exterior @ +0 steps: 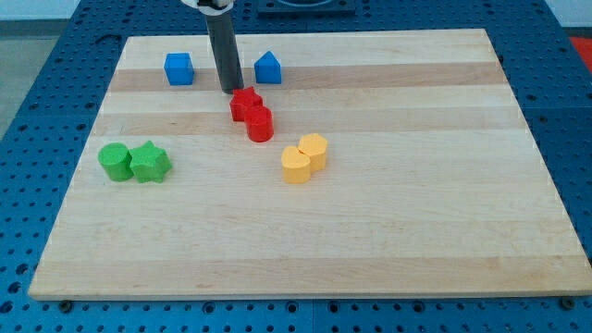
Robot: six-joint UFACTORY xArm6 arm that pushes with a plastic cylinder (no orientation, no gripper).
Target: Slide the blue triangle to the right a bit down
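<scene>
Blue triangle (267,67): sits near the view's top, just right of the rod, a pointed-top block flat on the board.
My tip (229,90): no jaws to open or close, just the bare rod end, down on the wood left of and slightly below the triangle, close to the red star (244,103).
Handling: looks like a light, rigid little block; likely slides easily and may spin if struck off-centre.
Contact spot: its upper-left face, I judge, to send it right and slightly down.
Surface: smooth pale wooden board (416,213).
Room: open wood to the triangle's right; blue cube (178,68) well left, 2 yellow blocks (304,158) lower down.
</scene>
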